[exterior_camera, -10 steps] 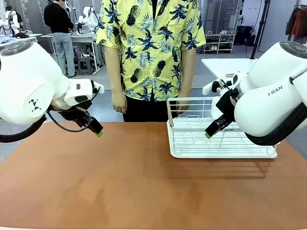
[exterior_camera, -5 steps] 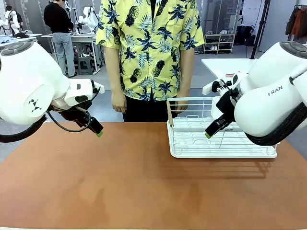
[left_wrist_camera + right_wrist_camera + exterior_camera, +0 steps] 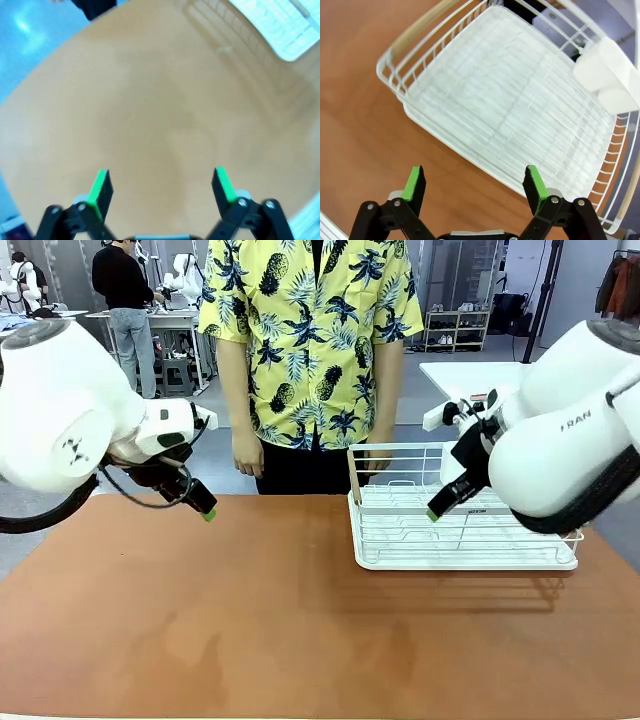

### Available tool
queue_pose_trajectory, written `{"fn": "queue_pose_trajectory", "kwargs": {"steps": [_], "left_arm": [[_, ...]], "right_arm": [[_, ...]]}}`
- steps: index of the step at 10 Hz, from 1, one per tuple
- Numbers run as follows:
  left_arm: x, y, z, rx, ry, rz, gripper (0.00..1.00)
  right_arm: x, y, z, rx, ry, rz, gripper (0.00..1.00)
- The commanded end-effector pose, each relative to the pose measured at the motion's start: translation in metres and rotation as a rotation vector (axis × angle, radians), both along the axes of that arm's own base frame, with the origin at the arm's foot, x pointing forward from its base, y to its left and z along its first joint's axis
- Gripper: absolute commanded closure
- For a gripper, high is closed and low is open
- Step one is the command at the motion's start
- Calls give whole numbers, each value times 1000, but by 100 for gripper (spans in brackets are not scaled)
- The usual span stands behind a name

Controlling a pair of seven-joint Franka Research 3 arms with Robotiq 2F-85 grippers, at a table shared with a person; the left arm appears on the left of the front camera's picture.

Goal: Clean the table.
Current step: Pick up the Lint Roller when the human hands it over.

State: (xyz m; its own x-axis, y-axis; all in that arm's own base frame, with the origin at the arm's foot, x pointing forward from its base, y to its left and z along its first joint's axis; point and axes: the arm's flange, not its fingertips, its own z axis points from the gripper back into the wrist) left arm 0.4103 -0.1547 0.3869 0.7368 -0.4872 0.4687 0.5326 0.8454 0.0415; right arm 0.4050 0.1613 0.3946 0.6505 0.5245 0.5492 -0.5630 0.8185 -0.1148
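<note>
From the front, the brown bench [image 3: 250, 620] is stretching across the foreground, with a white rack [image 3: 400, 555] at its far right half hidden behind the right arm. The left pincer [image 3: 207, 511] and right pincer [image 3: 433, 515] are showing side-on, their gaps hard to judge. At the left wrist, the jaws are gaping wide and empty over the blurred benchtop. At the right wrist, they are spread wide and empty above the rack's edge.

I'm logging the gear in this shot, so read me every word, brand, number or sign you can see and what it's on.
"FRAN": grey letters on the right arm, the word's end curving out of sight.
Dark emblem on the left arm: a symbol, no letters.
Table and white wire rack: no print readable.
</note>
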Motion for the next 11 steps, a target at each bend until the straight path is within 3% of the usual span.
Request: {"fn": "queue_pose_trajectory", "kwargs": {"steps": [1, 3, 4, 5, 6, 8, 9, 11], "left_arm": [[26, 44, 54, -238, 289, 59, 0], [24, 107, 99, -457, 350, 102, 0], [17, 156, 120, -657, 349, 135, 0], [8, 206, 124, -770, 372, 173, 0], [-3, 255, 117, -841, 415, 319, 0], [-37, 335, 104, -988, 353, 448, 0], [-52, 371, 98, -1026, 238, 516, 0], [-76, 425, 97, -1054, 212, 615, 0]], "right_arm": [[23, -43, 54, 214, 89, -37, 0], [33, -96, 86, 465, 223, -73, 0], [35, -138, 101, 667, 308, -64, 0], [33, -178, 107, 784, 346, -71, 0], [32, -218, 105, 897, 377, -88, 0], [24, -302, 90, 1054, 383, -221, 0], [18, -335, 80, 1081, 368, -315, 0], [7, -379, 77, 1097, 330, -384, 0]]}}
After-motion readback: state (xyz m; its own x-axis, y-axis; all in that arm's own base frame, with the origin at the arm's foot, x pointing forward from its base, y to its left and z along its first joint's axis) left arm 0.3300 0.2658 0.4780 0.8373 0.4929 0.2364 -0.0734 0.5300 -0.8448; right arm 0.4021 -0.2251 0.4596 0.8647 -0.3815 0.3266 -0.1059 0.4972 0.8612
